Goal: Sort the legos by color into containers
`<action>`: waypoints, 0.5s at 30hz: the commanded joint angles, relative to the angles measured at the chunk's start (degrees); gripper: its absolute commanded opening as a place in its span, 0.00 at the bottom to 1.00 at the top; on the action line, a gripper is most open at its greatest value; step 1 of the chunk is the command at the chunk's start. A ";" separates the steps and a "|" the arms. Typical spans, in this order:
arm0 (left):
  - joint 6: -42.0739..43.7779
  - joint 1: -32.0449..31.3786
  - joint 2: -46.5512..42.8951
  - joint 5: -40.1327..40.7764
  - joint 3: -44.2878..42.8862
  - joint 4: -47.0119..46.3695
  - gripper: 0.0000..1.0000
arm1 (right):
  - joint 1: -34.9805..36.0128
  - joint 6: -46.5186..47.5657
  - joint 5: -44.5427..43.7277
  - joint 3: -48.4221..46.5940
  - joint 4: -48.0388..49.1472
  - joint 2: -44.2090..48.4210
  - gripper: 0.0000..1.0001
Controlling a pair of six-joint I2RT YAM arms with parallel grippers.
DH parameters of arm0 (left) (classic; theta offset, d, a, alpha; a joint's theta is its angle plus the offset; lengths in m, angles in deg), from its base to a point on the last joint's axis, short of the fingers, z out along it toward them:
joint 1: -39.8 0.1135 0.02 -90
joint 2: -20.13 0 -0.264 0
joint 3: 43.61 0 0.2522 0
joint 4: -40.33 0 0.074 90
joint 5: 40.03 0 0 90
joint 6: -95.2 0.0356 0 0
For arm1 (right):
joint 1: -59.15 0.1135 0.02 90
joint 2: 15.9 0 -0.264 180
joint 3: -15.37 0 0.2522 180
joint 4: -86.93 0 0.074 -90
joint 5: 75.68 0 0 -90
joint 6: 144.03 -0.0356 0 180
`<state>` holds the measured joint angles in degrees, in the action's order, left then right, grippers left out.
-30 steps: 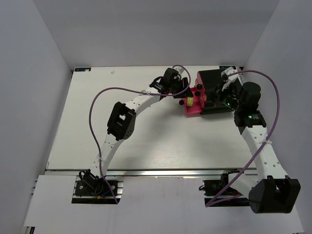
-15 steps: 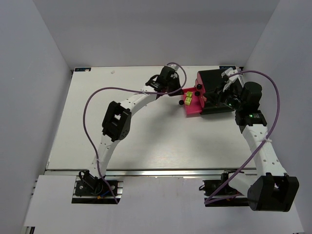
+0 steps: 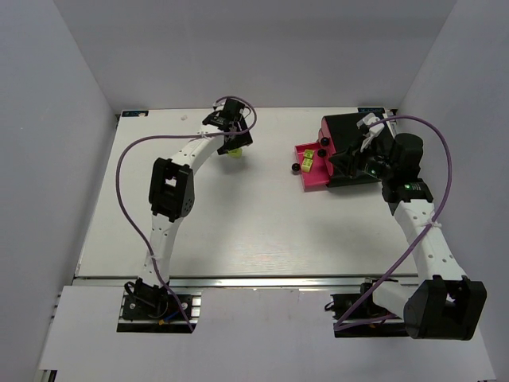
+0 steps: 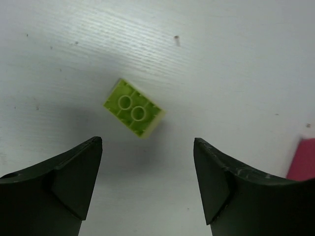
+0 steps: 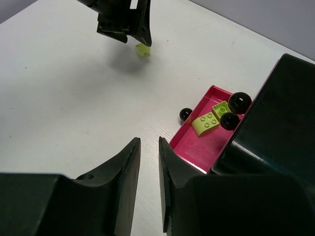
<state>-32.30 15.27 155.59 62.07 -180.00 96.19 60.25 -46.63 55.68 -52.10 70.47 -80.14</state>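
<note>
A lime brick [image 4: 134,107] lies studs-down on the white table, just ahead of my open, empty left gripper [image 4: 147,162]. From above, that gripper [image 3: 231,134] hovers at the back middle over the brick [image 3: 233,150]. The black drawer stack [image 3: 354,131] stands at the back right. Its magenta drawer [image 3: 312,179] is pulled out and holds two lime bricks [image 3: 305,165]. The right wrist view shows these bricks [image 5: 206,123] in the drawer [image 5: 197,147]. My right gripper [image 5: 148,147] hangs beside the stack, its jaws nearly together and holding nothing.
Round black knobs [image 5: 185,114] sit on the drawer fronts [image 5: 239,102]. Grey walls close in the table on three sides. A purple cable [image 3: 135,159] loops off the left arm. A magenta corner [image 4: 304,160] shows at the left wrist view's right edge.
My left gripper has left the magenta drawer and swung left across the back of the table to the loose lime brick. Two lime bricks now show in the drawer. The right arm has barely moved.
</note>
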 commanded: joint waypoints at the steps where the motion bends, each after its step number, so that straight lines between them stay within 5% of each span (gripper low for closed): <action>1: -4.15 -0.25 1.82 0.83 -1.73 4.12 0.84 | -0.14 0.51 0.91 -1.22 1.03 -0.70 0.27; 15: -9.87 3.26 7.54 -4.36 -5.25 1.22 0.84 | -0.14 0.51 0.56 -1.04 1.29 -1.05 0.28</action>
<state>-40.19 16.93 162.60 59.77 -183.87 98.01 60.25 -46.50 55.66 -52.10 70.29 -81.15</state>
